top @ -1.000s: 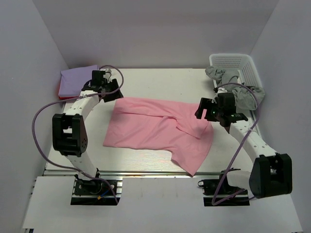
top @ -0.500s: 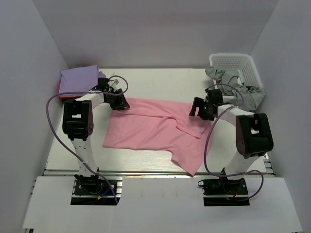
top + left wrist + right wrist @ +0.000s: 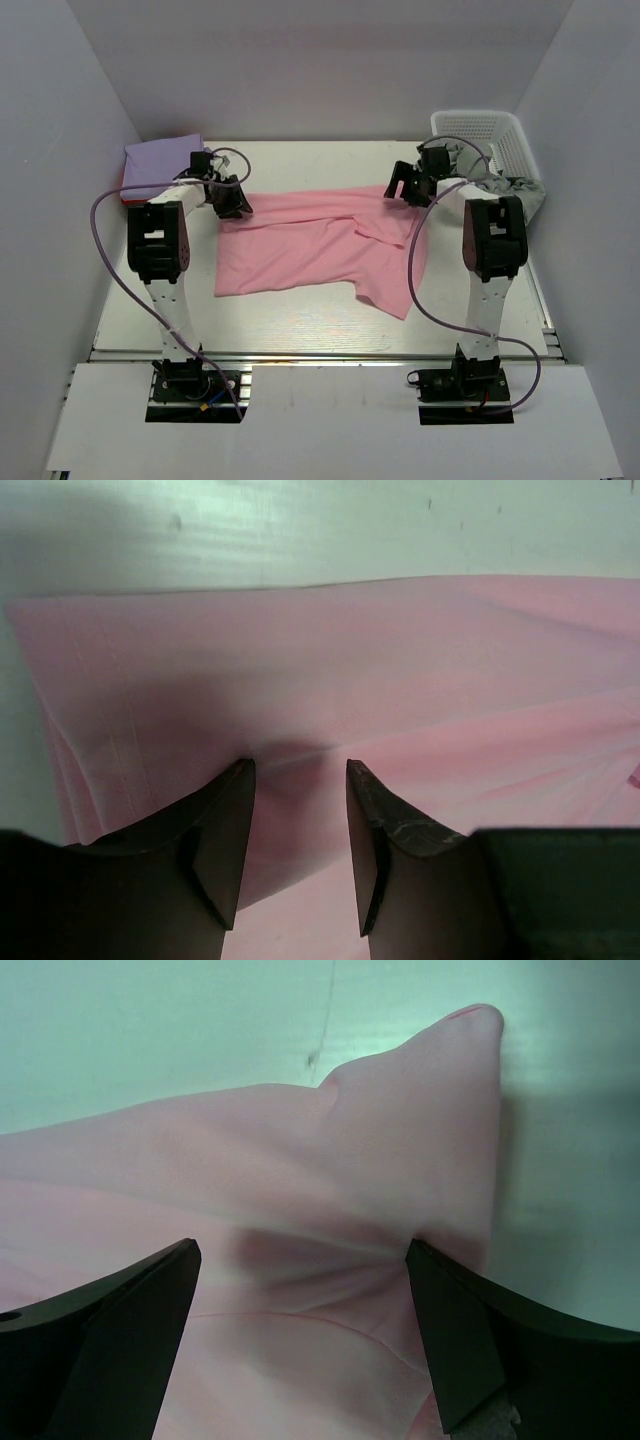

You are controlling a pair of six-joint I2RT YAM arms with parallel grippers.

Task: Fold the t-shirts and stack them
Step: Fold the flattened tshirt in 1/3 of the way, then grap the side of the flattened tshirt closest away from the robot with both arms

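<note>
**Pink shirt: squaring the far edge before folding**
The pink t-shirt lies at the centre of the table, a flap trailing toward 5 o'clock. The left gripper sits at its 10 o'clock corner, half-closed astride the hem, pinching nothing. The right gripper at 2 o'clock gapes wide, with puckered cloth between and unheld. Best to close both evenly, then pull level. Since a second ago the right arm has reached farther and the far edge has gone toward 12, straighter. The lavender t-shirt lies at 10.

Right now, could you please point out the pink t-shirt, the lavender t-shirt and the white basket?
pink t-shirt (image 3: 300, 250), top external view, middle of its body.
lavender t-shirt (image 3: 158, 160), top external view, folded top face.
white basket (image 3: 476, 125), top external view, far wall.
</note>
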